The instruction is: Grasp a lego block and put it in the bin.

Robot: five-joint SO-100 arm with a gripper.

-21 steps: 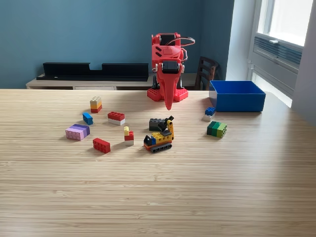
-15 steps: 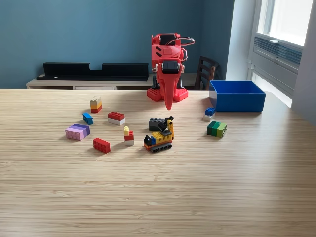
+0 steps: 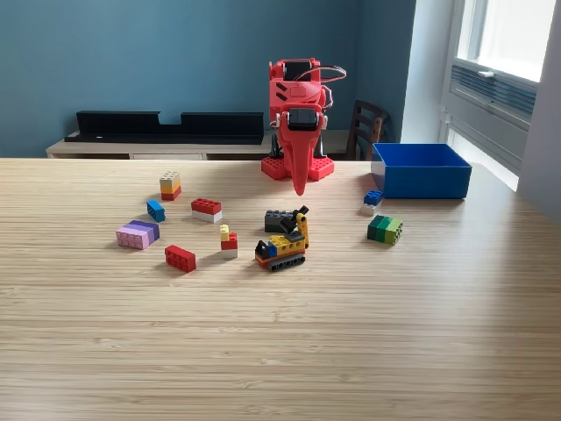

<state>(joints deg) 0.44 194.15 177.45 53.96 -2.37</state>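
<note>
From the exterior view, the red arm (image 3: 298, 114) sits folded at the far edge of the wooden worktop (image 3: 280, 333), its gripper (image 3: 300, 186) pointing down at a slant with the tip just above the wood. The fingers come together into a single point, clenched on nothing.

The blue bin (image 3: 421, 171) stands at the far edge toward the exterior view's right, close to the worktop's right-hand side, open side up. Just in front of its near left corner lies a small blue-and-white block (image 3: 372, 202), and nearer the camera a green block (image 3: 385, 229), apart from the bin.

In the middle, below the gripper, a dark grey block (image 3: 278, 220) sits touching or just behind a little yellow toy digger (image 3: 284, 246). To the exterior view's left the pieces are spread loosely with bare wood between them: a red-and-white block (image 3: 207, 210), a small yellow-and-red piece (image 3: 228, 241), a flat red block (image 3: 181, 258), a pink-and-purple block (image 3: 138, 234), a small blue block (image 3: 156, 210) and a tan, yellow and red stack (image 3: 170, 185).

The whole near half of the worktop is open wood. There is also a free lane between the arm's base and the bin. Behind the worktop a low sideboard (image 3: 131, 145) runs along the blue wall, and a dark chair (image 3: 366, 129) shows beside the arm.
</note>
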